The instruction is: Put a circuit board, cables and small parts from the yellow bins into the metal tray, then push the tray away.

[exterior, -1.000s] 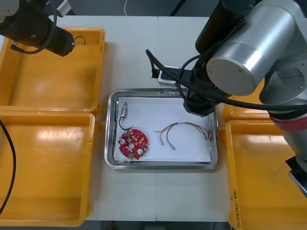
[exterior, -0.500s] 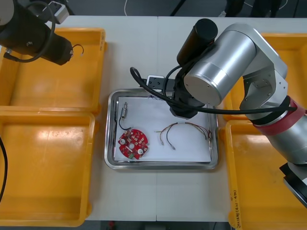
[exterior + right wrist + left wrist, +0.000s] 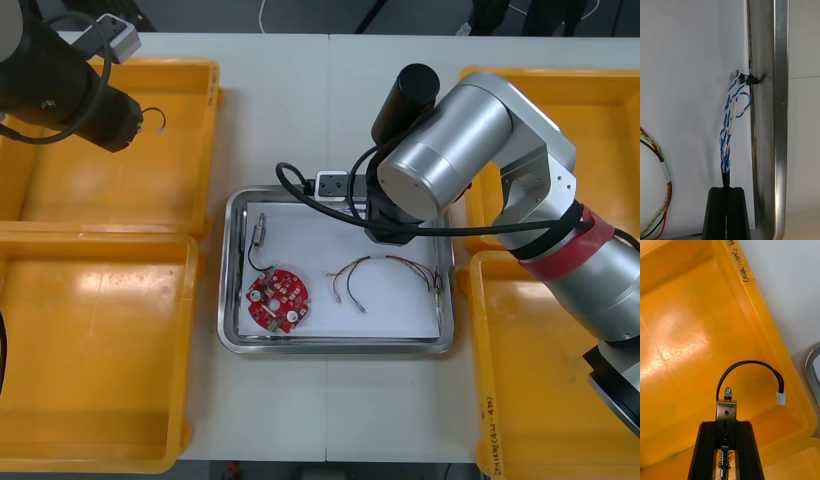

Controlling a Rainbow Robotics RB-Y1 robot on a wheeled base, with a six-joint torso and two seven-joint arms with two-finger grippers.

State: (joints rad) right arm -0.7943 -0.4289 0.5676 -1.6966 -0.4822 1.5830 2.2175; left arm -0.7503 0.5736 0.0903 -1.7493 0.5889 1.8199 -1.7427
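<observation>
While the right end effector (image 3: 726, 191) is pinching it, the twisted blue-white cable (image 3: 730, 123) is looping beside the tray (image 3: 780, 112) rim. The left end effector (image 3: 725, 425) is pinching a half-hidden small metal part (image 3: 726, 412).

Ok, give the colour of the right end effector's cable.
The cable is twisted blue and white, best seen in the right wrist view.

Left gripper (image 3: 725, 424) reaches out far left, right gripper (image 3: 727, 190) points down centrally, both fingers (image 3: 707, 453) pinched.

An electronics workshop, I'd say: yellow bins (image 3: 110, 170) either side of my right pincer (image 3: 727, 191) on a light table (image 3: 290, 110), and beneath it a metal tray (image 3: 330, 344) holding a circuit board (image 3: 279, 299) and cables (image 3: 372, 259).
</observation>
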